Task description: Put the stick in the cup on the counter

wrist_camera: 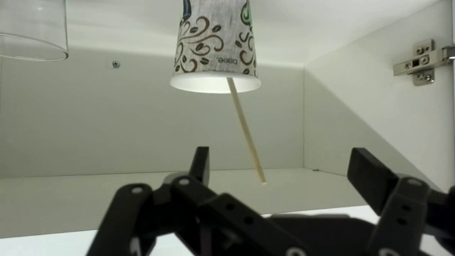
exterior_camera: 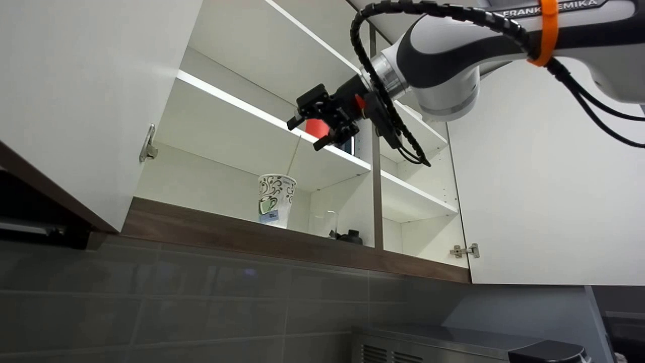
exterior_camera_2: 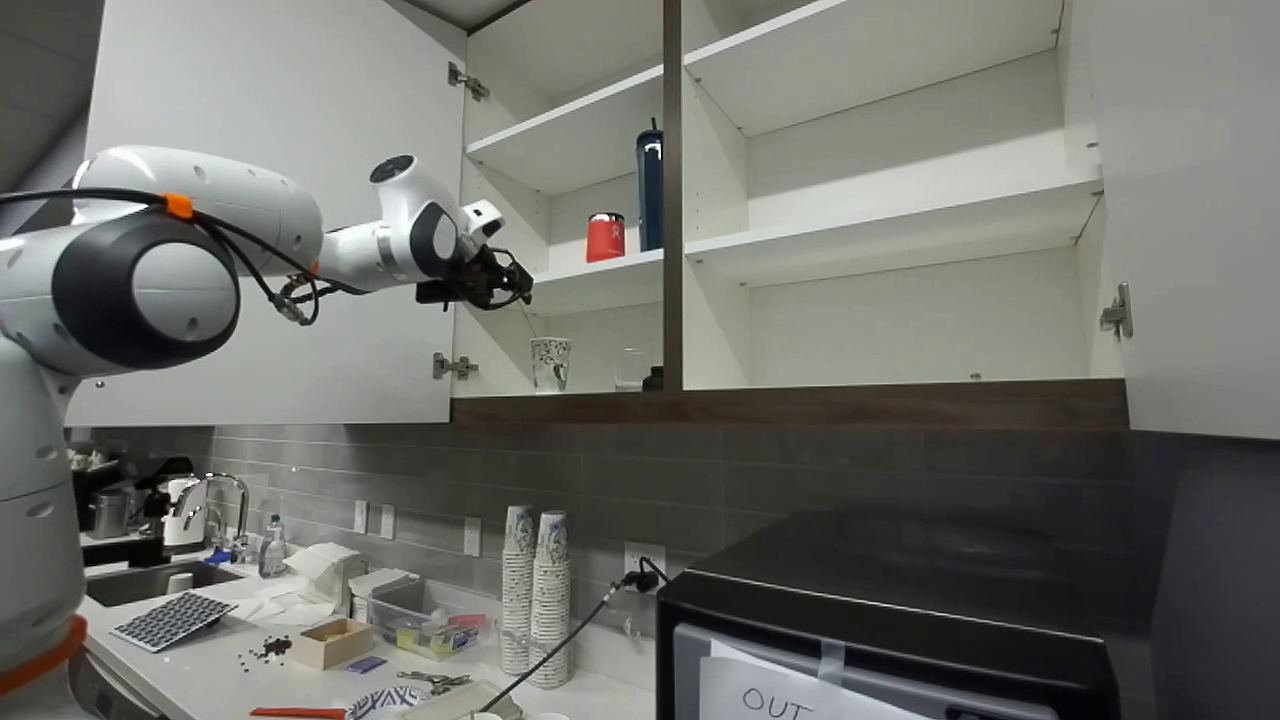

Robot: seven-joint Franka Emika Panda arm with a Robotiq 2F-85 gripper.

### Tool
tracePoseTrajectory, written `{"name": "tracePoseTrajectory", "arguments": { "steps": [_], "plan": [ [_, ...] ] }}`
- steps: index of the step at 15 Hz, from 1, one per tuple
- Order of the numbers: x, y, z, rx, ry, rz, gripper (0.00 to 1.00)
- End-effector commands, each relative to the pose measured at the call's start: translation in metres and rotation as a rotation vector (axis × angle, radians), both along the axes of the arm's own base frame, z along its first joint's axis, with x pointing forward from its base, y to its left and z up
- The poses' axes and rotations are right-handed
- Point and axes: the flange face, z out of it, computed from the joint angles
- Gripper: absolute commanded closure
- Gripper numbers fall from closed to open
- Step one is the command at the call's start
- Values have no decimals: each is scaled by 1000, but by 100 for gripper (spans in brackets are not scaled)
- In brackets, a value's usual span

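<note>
far left in an exterior view, the white arm (exterior_camera_2: 185, 300) reaches in front of a swung-out door (exterior_camera_2: 290, 100); low beneath it are the sink (exterior_camera_2: 125, 590) and a white surface (exterior_camera_2: 215, 690) with a box (exterior_camera_2: 322, 654) and, to its right, a clear bin (exterior_camera_2: 392, 612). at the arm's end the jaws are spread wide with nothing gripped — in the wrist view the top of the stick (wrist_camera: 246, 130) shows between them, though how near it is in depth i cannot tell. further right, two stacks of paper cups (exterior_camera_2: 551, 600) rise from the surface. above them, in the bottom level of the cabinet (exterior_camera_2: 560, 409), the cup (exterior_camera_2: 550, 365) stands upright with the stick in it — the stick tilts, its lower end hidden inside and the rest rising past the rim. then, on the shelf (exterior_camera_2: 600, 272) above, sits a red cup (exterior_camera_2: 605, 237); a glass (exterior_camera_2: 629, 370) stands to the right of the cup. a tall dark bottle (exterior_camera_2: 650, 190) is just beside the red cup, on its right. further right and lower is a black machine (exterior_camera_2: 880, 570) with a sheet (exterior_camera_2: 775, 690) on its front reading "out".
</note>
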Motion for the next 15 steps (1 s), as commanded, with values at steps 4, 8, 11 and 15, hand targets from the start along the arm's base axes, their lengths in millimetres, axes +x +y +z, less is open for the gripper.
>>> {"name": "tracePoseTrajectory", "arguments": {
  "steps": [4,8,11,15],
  "plan": [
    [20,9,5,57,-19,-36,26],
    [24,11,6,73,-16,-45,58],
    [26,10,8,82,-20,-56,81],
    [28,8,11,95,-34,-82,100]
  ]
}}
